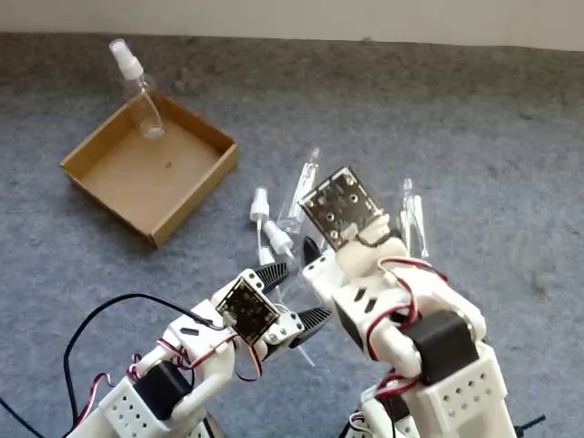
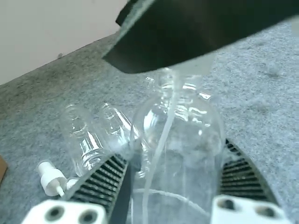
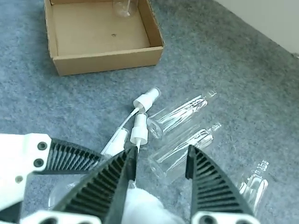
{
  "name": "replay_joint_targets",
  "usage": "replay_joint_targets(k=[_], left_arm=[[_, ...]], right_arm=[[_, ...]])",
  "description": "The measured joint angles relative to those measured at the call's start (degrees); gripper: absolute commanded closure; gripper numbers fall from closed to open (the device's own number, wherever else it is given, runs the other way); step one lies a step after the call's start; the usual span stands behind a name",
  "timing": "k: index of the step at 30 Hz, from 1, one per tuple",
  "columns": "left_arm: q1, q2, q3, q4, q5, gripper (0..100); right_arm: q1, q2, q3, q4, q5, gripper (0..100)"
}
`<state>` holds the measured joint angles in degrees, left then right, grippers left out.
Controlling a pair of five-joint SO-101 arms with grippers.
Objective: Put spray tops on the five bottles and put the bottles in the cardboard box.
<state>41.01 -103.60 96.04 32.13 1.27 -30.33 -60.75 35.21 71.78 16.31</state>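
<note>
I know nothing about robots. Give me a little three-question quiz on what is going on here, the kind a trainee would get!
1. True or false: the cardboard box is empty.
2. What sits between the fingers of the left gripper? A) a clear bottle B) a loose cap C) nothing
3. Fill in: the thin tube inside that bottle belongs to the spray top in the bottle's ____.
Key: 1 false, a topped bottle rests in it. 2 A. 3 neck.
</note>
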Motion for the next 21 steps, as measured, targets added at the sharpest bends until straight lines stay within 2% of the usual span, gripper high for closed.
replay_joint_targets(k=[15,21], left_arm=[[-0.26,0.00,0.00,0.00,0.00,85],[-0.26,0.00,0.00,0.00,0.00,85]], right_arm=[[0.35,7.47,-10.64,0.00,0.00,84.9],[6.51,7.47,-17.23,0.00,0.00,85.3]])
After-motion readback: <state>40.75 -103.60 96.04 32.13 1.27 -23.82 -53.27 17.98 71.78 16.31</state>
